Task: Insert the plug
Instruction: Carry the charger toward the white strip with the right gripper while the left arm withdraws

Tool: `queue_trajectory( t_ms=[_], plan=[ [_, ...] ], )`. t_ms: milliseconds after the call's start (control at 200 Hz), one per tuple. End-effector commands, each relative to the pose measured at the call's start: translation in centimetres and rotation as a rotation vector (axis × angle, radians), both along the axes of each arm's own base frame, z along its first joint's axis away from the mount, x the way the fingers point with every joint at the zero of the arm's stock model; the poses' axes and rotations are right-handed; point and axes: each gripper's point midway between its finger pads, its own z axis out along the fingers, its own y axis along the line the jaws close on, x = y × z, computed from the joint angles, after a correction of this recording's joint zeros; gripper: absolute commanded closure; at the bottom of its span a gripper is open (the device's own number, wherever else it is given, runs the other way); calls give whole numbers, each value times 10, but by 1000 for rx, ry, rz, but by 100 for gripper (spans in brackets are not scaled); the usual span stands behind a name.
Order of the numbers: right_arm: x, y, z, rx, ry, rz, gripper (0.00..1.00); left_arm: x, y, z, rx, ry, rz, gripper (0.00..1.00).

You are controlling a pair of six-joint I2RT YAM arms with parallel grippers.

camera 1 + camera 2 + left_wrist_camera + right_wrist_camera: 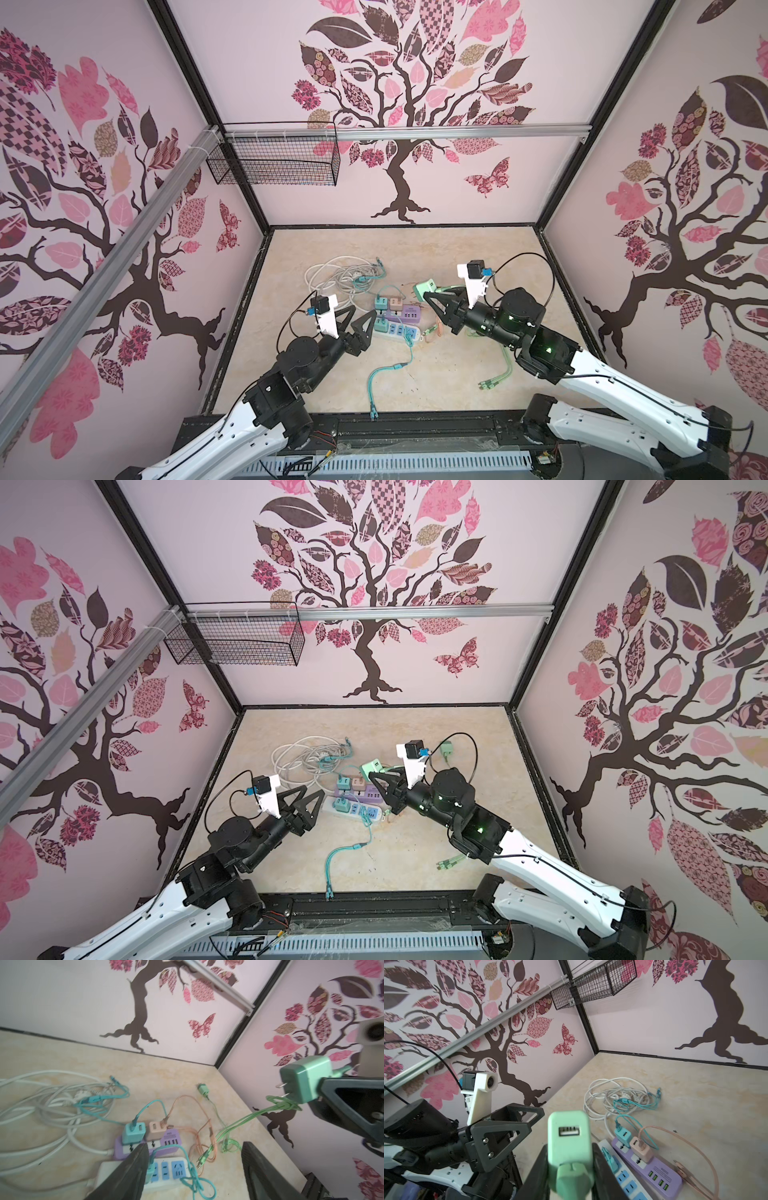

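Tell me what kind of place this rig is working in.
Probably a staged robot test booth: tree-decal panel walls in a black frame, a wire basket, power strips laid on a tabletop.

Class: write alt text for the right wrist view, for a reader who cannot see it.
The right gripper grips a mint-green charger, its USB port facing the camera. Beyond lie a white power strip and a purple power strip.

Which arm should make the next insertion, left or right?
Right. The right tool grips the green charger, prongs exposed, raised near the white power strip. The left tool is open and empty.
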Motion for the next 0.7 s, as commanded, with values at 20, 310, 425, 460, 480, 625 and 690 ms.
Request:
queue_trajectory(
  t_ms=[20,310,425,460,480,625,690],
  plan=[
    [6,-1,-21,-152,-18,-15,75,11,18,-39,44,163,91,30],
    [20,13,-65,-254,65,-18,74,29,28,-81,61,344,156,40],
    [31,12,-84,-276,123,-70,75,32,28,-95,91,385,171,41],
    [33,12,-90,-281,140,-84,75,33,28,-100,101,399,176,41],
    [34,12,-93,-285,148,-89,75,33,29,-102,104,405,180,41],
    [41,12,-113,-305,191,-127,75,40,31,-121,83,477,176,44],
    [43,12,-120,-308,212,-140,76,45,34,-130,51,514,172,46]
  ],
)
